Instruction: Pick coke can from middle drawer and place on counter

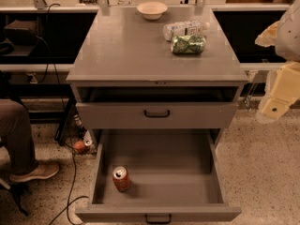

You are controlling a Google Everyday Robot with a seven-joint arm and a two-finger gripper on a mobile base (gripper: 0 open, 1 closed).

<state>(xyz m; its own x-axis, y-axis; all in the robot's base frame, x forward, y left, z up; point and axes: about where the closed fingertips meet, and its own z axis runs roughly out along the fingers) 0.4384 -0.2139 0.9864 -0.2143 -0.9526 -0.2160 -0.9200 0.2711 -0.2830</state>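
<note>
The cabinet is matte grey metal with square edges, and its tabletop [126,50] is a broad flat slab. At the back of the slab stands a shallow, round, pale bowl [152,10]. To the right of the bowl a clear plastic bottle [185,29] lies on its side, with a green can on its side just in front of it.

Under the slab the upper drawer [197,115] is open a crack and has a small black loop handle [156,113]. The middle drawer [187,213] is pulled far out, showing a deep rectangular tray with a smooth grey floor.

The coke can [121,178] stands upright in the tray's front left part, near the left wall. It is a small red-orange cylinder with a silver top and pull-tab.

The claw [274,104] is made of blocky cream-coloured parts and hangs at the right edge of the view, beside the cabinet at about the height of the upper drawer. It is spread wide. The can is well apart from it, lower and far to the left.

The floor [262,172] is speckled stone. A person's trousered leg [16,130] and tan shoe [35,171] are at the left.
</note>
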